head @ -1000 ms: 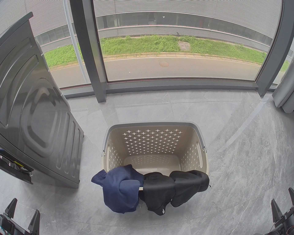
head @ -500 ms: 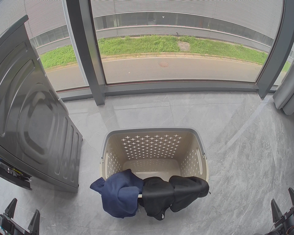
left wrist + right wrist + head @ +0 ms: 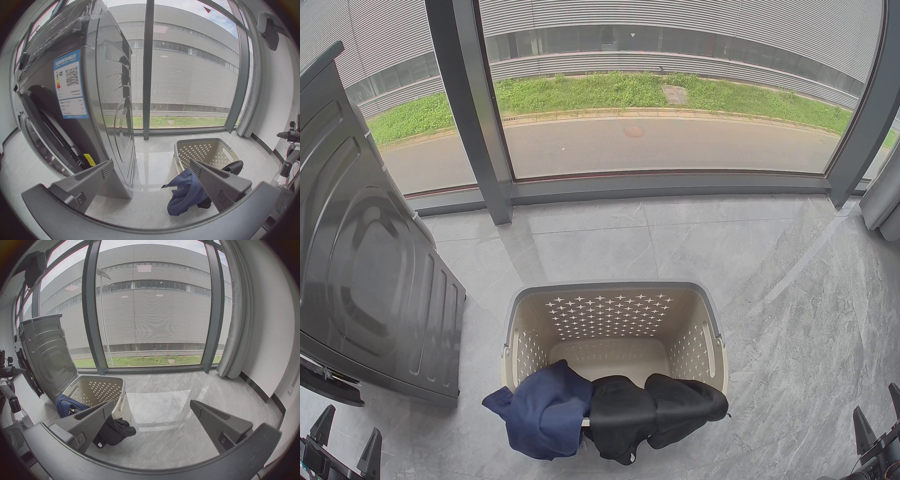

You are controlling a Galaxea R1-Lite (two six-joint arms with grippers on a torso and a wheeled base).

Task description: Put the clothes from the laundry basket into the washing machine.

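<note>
Grey tiled floor before a full-height window; items are listed from left to right.

(a) Washer: stands ahead of the left gripper and to its outer side, showing its side panel in the head view. Its round front opening faces away from the basket. Whether the door is fully open cannot be told.

(b) Left gripper: held low, fingers spread apart with nothing between them.

(c) Blue garment: lies ahead of the left gripper and to its inner side. It is draped over the basket's near rim, most of it hanging outside toward the floor.

(d) Black garment: touches the blue one on the side away from the left gripper, folded over the same rim. It lies ahead of the right gripper, on its inner side.

(e) Basket: sits between the two grippers and ahead of both. Its bottom is bare.

(f) Right gripper: held low, fingers likewise parted and unloaded.

Key relation: the two garments form a band whose long axis runs along the near rim, crosswise to both grippers' line of reach. The blue end is nearer the left gripper, the black end nearer the right. Since the washer is on the left gripper's side, that arm is judged better placed to take the blue garment first.
</note>
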